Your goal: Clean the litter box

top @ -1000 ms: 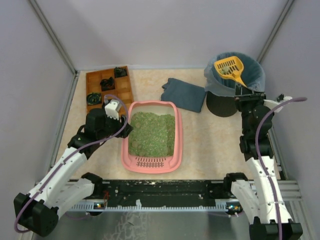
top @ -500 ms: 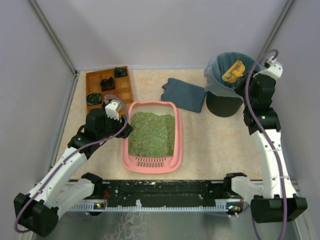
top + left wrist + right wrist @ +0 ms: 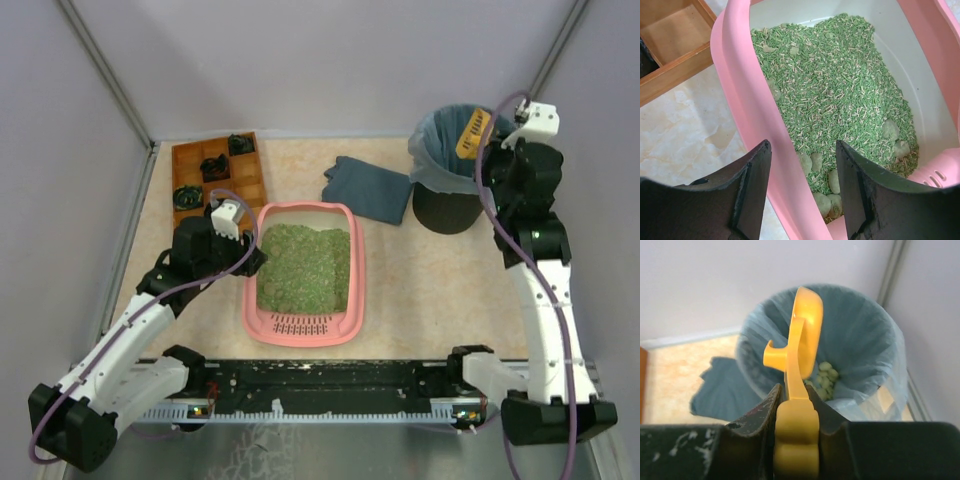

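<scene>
The pink litter box (image 3: 303, 330), filled with green litter, lies mid-table. My left gripper (image 3: 252, 255) straddles its left wall (image 3: 740, 75), one finger outside and one inside, part open above the wall, which crosses the jaws at a slant. Pale clumps (image 3: 816, 162) lie in the litter near the inside finger. My right gripper (image 3: 497, 150) is shut on the handle of a yellow scoop (image 3: 472, 133). The scoop (image 3: 802, 335) stands on edge over the black bin (image 3: 443, 210) with its blue-grey bag (image 3: 860, 330). Greenish clumps (image 3: 825, 375) lie at the bag's bottom.
A brown wooden compartment tray (image 3: 215, 175) holding dark items stands at the back left, close to the litter box. A folded blue cloth (image 3: 368, 188) lies between the box and the bin. Grey walls enclose the table on three sides.
The right arm has turned its gripper above the bin. The scoop has turned from lying flat above the bag to standing on edge. The left arm has stayed put.
</scene>
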Tool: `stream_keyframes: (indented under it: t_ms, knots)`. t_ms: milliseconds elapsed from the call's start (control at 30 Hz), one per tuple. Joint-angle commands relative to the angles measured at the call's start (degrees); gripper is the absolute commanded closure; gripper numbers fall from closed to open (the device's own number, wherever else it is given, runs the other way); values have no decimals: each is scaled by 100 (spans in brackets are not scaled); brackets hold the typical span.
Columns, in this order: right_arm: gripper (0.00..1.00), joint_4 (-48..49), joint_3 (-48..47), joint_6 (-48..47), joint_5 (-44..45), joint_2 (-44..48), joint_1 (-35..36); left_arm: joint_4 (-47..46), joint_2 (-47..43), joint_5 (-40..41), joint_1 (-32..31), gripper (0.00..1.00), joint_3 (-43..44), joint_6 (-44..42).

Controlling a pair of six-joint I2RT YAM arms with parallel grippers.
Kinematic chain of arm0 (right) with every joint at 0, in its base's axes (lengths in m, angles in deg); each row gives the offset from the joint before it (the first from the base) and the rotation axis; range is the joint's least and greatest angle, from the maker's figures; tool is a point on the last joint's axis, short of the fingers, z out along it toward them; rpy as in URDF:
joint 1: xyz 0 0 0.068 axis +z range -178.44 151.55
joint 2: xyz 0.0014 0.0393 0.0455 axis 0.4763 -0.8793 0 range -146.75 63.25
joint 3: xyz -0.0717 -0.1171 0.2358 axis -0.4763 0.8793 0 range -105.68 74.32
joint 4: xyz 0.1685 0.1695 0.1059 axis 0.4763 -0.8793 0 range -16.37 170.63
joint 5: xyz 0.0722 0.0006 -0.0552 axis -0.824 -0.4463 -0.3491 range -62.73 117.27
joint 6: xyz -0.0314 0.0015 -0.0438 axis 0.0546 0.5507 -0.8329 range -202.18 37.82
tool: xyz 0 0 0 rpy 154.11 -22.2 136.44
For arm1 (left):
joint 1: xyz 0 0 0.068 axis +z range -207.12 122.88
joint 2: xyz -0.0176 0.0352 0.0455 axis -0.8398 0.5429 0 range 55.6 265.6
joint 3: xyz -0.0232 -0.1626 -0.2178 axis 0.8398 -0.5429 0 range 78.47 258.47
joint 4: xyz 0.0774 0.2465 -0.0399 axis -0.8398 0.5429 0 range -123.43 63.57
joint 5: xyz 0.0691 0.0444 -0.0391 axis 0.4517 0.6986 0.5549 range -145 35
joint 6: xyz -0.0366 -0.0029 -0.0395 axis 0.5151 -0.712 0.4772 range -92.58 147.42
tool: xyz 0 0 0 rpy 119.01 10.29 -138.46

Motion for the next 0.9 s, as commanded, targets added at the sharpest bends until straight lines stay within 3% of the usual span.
stream_keyframes:
  t_ms: [0, 100, 333, 567, 867]
  knots:
    - [100, 1788, 803, 289, -956, 1265, -29, -136, 21, -74, 20, 41, -56, -60]
    - [100, 2340, 1192, 849, -1614, 1678, -31, -136, 37, -68, 16, 41, -49, -59]
    - [100, 2050, 1032, 2088, -4307, 1163, 54, -110, 16, 26, 26, 41, -29, -38]
    - [100, 497, 864, 1673, -3321, 890, 1491, -87, 35, 139, 25, 42, -23, -10]
    - [100, -19, 1045, 1976, -2533, 220, 3094, -24, 131, 257, 26, 43, 15, 28]
